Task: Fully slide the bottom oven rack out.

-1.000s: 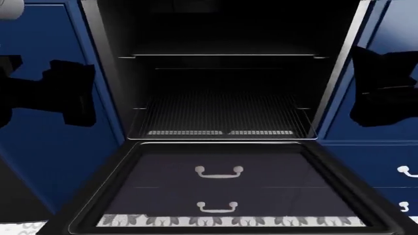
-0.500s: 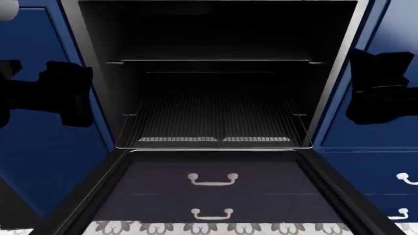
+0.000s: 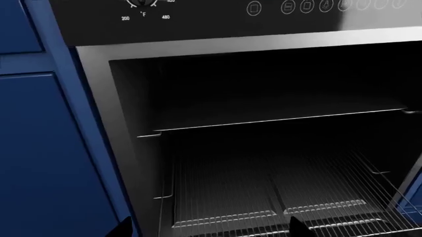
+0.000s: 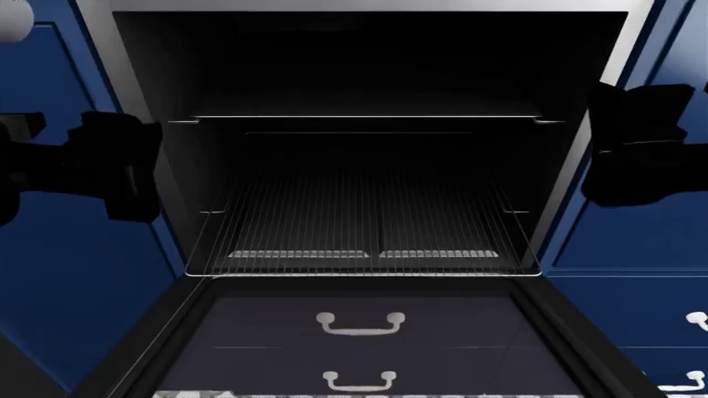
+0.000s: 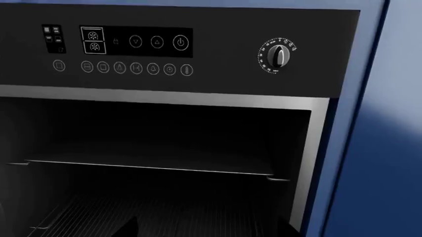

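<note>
The bottom oven rack (image 4: 363,222) lies inside the oven (image 4: 366,75), above the lowered door (image 4: 354,340). Our left hand (image 4: 105,166) and right hand (image 4: 636,153) flank the opening, grasping nothing; we cannot tell their spread. A low reach could strike the door; a one-sided pull could jam the rack.

Glossy deep-blue cabinet panels (image 4: 66,274) stand on both sides of the appliance opening, the panel on the left filling that side from top to bottom in the head view. On the right, a lower blue drawer front (image 4: 631,311) carries small white bow-shaped handles (image 4: 695,319) near the picture's edge. The lighting is dim and cool, with soft pale highlights across the blue surfaces, strongest on the blue side panel (image 5: 389,98) in the right wrist view, and dark shadows lie over the cabinet faces.
</note>
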